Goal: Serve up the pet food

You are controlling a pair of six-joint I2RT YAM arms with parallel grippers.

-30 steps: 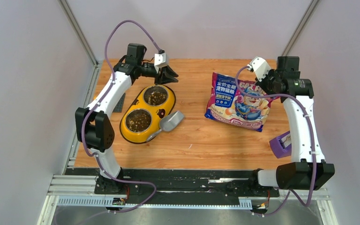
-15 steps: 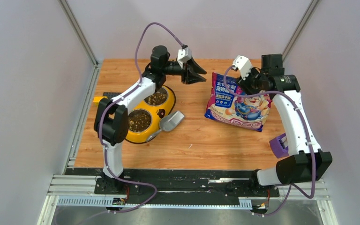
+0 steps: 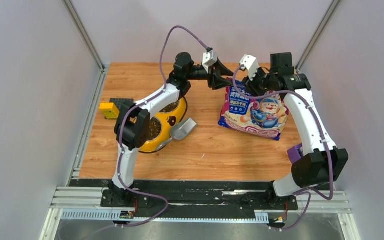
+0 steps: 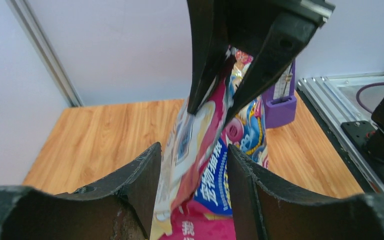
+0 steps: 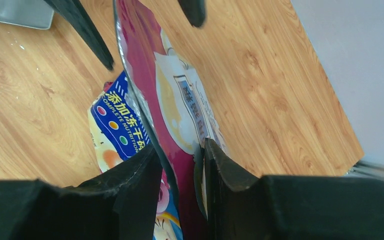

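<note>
You had the glossy pink-and-blue cat-food bag (image 3: pixel 255 112) lying toward the far right corner of the wooden table (image 3: pixel 210 150). Its top edge stood up, probably so both arms could pull it open. Your right gripper (image 5: pixel 181 150) was closing on that edge. Your left gripper (image 4: pixel 192 150), fingers spread, straddled it. Both arms stretched toward the far edge, wrists facing each other.

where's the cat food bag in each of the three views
top external: cat food bag right of centre, on the table.
left wrist: bag at centre, its edge standing up.
right wrist: bag at centre, running top to bottom.
shared landmark: its blue label panel, seen in all three.
</note>
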